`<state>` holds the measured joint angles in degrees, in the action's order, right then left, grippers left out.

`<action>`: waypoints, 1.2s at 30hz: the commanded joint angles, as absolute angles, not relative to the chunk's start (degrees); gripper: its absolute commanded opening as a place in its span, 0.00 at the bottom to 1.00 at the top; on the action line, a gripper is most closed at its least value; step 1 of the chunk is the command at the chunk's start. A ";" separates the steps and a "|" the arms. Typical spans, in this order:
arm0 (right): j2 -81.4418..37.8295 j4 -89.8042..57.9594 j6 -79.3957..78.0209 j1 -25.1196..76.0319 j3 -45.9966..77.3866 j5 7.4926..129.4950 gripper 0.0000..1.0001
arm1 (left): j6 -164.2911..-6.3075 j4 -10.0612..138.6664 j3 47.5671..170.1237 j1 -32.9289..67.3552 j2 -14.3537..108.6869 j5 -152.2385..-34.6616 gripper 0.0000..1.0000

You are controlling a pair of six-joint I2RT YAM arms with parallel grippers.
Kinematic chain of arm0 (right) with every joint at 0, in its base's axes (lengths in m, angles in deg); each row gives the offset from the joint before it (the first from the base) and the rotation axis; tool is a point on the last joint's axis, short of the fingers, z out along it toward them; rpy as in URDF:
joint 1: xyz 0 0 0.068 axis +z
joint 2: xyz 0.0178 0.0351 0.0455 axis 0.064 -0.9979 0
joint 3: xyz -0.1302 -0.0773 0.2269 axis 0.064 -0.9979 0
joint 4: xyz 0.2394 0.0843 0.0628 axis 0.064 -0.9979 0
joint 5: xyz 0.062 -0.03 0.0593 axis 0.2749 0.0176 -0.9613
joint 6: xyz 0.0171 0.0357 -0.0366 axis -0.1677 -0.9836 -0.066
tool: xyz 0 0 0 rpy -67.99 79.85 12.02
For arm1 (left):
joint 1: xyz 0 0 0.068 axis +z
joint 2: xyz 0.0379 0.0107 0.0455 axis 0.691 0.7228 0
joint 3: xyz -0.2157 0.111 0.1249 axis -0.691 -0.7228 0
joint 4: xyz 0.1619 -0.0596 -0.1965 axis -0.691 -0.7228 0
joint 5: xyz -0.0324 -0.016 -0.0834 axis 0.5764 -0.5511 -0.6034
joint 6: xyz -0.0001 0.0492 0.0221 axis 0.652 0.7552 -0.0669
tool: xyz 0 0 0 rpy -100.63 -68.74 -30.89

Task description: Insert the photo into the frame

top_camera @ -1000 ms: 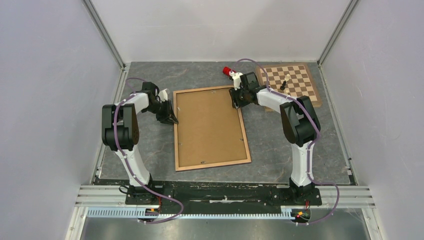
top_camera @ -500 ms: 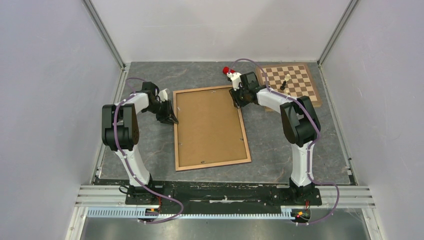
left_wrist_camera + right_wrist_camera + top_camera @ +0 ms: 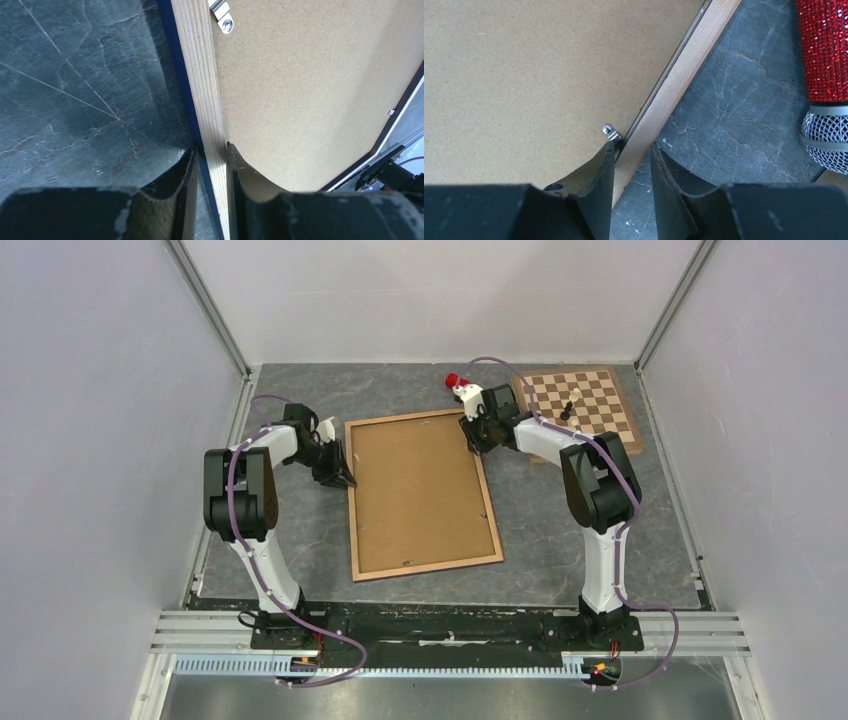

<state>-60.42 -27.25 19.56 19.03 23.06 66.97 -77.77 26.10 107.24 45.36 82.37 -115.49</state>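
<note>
The frame (image 3: 351,520) lies face down on the grey table, light wood side up. A brown fibreboard panel (image 3: 420,495) with small metal clips fills it. The photo is hidden. My left gripper (image 3: 343,478) is at the left rail's upper part. In the left wrist view it (image 3: 210,150) is shut across the wooden rail (image 3: 200,75), one finger on the blue outer edge and the other against the panel (image 3: 310,90). My right gripper (image 3: 471,447) is near the top right corner. In the right wrist view it (image 3: 633,147) pinches the rail (image 3: 689,65) beside a clip (image 3: 609,131).
A red glittery microphone (image 3: 457,381) lies just behind the frame's top right corner, close to my right wrist (image 3: 824,50). A wooden chessboard (image 3: 600,400) with a dark chess piece (image 3: 567,408) stands at the back right. Grey walls enclose the table.
The right gripper's jaws have narrowed onto the frame's right rail. The left arm and the frame have not moved.
</note>
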 commanded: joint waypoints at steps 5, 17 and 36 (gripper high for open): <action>-57.85 -19.44 19.96 19.25 21.27 64.69 0.36 | -76.27 27.50 108.04 45.13 82.28 -114.10 0.02; -53.23 -19.05 15.18 19.27 24.01 64.77 0.61 | -75.83 27.18 108.22 45.14 82.35 -114.29 0.02; -52.49 -18.67 17.19 21.53 22.18 56.25 0.61 | -75.83 27.06 108.57 45.03 82.35 -114.30 0.02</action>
